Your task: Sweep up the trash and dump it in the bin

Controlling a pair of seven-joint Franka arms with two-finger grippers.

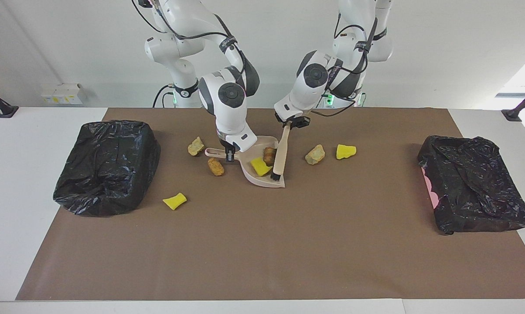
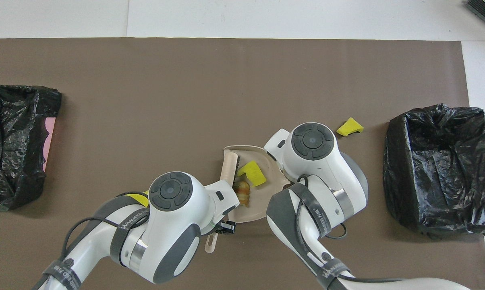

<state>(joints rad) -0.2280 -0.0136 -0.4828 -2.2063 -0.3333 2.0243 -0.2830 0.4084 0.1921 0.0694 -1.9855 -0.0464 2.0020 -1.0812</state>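
Observation:
My right gripper [image 1: 229, 153] is shut on the handle of the beige dustpan [image 1: 257, 179], which rests on the mat. My left gripper [image 1: 288, 124] is shut on the brush [image 1: 281, 152], whose black bristles stand at the pan's mouth. In the pan lie a yellow sponge piece [image 1: 260, 166] [image 2: 251, 173] and a brown bread-like piece [image 1: 269, 153] [image 2: 242, 189]. Other trash lies on the mat: a beige lump [image 1: 315, 154] and a yellow sponge [image 1: 346, 151] toward the left arm's end, and a lump [image 1: 196, 146], a bread piece [image 1: 215, 166] and a sponge [image 1: 174, 201] beside the handle.
A black-bagged bin [image 1: 107, 165] [image 2: 436, 169] stands at the right arm's end of the brown mat. Another bin [image 1: 474, 187] [image 2: 13, 141] stands at the left arm's end. Both arms crowd the strip of mat nearest the robots.

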